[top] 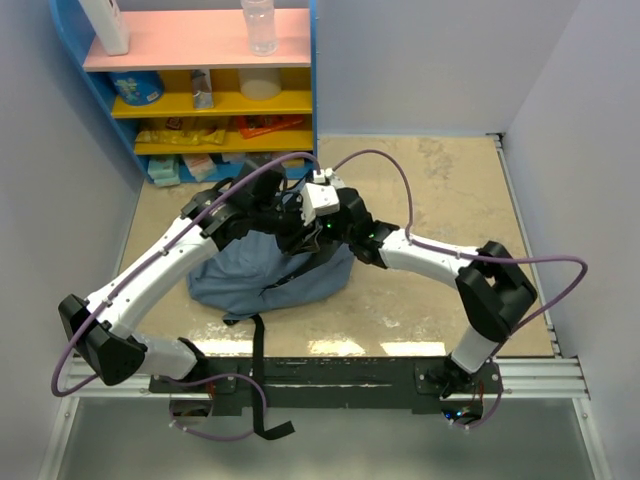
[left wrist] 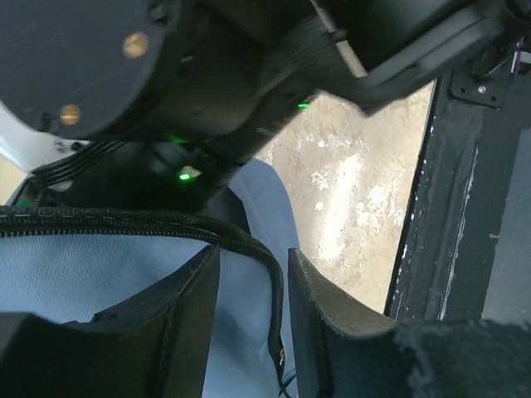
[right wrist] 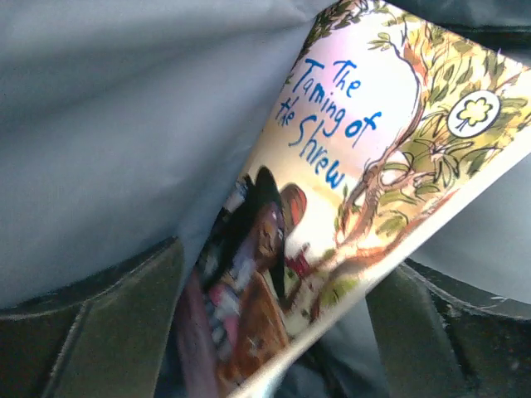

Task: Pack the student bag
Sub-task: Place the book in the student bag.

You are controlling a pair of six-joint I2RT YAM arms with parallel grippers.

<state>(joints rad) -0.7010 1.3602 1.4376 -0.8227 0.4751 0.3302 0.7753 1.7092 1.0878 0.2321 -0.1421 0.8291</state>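
The slate-blue student bag lies in the middle of the table, its opening toward the shelf. Both grippers meet over that opening. My left gripper is closing on the bag's black zipper rim, which runs between its fingers, with blue fabric below. My right gripper reaches into the bag. Its fingers stand wide apart, with a picture book, "The Taming of the Shrew", lying slanted between them against the grey lining. The book is hidden in the top view.
A blue shelf unit with pink and yellow boards stands at the back left, holding a clear bottle, snacks and boxes. A black strap trails from the bag over the near rail. White walls close in both sides.
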